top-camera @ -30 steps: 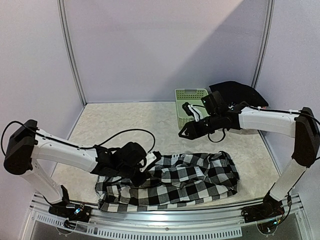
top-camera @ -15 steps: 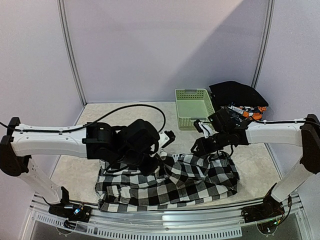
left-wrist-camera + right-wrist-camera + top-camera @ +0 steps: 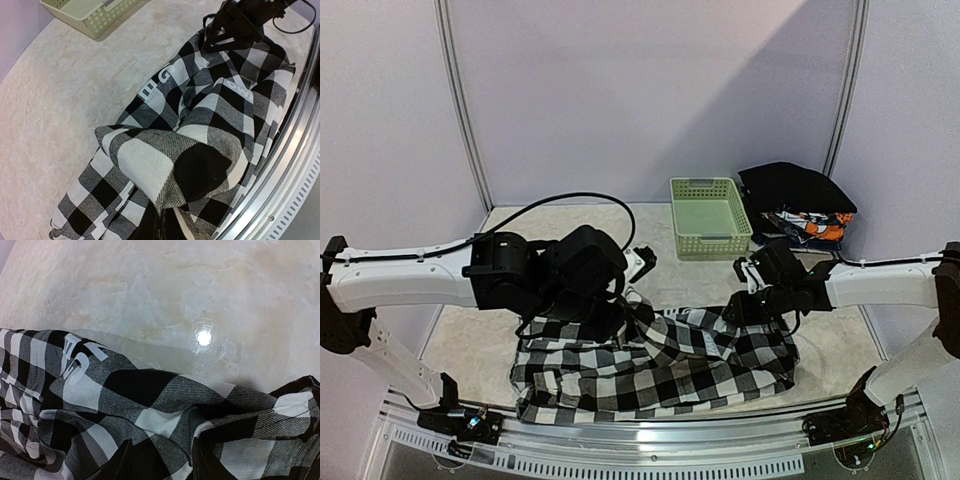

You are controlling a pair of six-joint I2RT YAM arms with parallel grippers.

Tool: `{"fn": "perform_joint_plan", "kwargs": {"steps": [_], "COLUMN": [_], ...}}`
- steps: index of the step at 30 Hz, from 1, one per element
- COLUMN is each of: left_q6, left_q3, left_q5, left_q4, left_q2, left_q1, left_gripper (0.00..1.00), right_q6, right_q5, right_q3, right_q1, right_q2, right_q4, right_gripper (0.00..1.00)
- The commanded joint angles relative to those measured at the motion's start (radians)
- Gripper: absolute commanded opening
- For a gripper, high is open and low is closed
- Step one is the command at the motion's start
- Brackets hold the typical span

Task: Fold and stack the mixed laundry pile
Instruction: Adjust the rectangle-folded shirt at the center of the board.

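Since the left gripper (image 3: 612, 318) clamps the checked shirt (image 3: 700, 365), a fold tents up. The right gripper (image 3: 748, 303) sits at its far edge, grip unclear.

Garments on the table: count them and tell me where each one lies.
3 visible. The checked shirt lies along the near edge; the black cloth sits far right beside the basket, on top of an orange-blue-white printed piece. More may be hidden underneath.
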Motion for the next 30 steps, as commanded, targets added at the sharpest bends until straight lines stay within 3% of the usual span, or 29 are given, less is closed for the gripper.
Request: {"fn": "perform_joint_plan", "kwargs": {"steps": [1, 14, 17, 24, 30], "left_q6": [-0.012, -0.004, -0.004, 0.009, 0.026], "left_q3": [-0.022, -0.070, -0.082, -0.094, -0.073], "left_q5": [-0.022, -0.009, -0.009, -0.018, -0.034], "left_q4": [-0.007, 0.029, 0.037, 0.047, 0.051], "left_q2": [0.009, -0.015, -0.022, -0.040, -0.040], "left_q1": [-0.011, -0.011, -0.011, -0.010, -0.009], "left_gripper": [0.00, 0.00, 0.00, 0.00, 0.00], "right_q6": [0.052, 0.079, 0.084, 0.089, 0.072], "right_q5": [0.069, 0.140, 0.144, 0.203, 0.306], "right_q3": [-0.023, 0.034, 0.040, 0.038, 0.036], "right_q1": [-0.006, -0.014, -0.013, -0.014, -0.019], "right_q2": [-0.016, 0.124, 0.142, 0.107, 0.048], "right_q4": [-0.004, 0.003, 0.011, -0.003, -0.109], "right_gripper": [0.41, 0.40, 0.33, 0.00, 0.00]}}
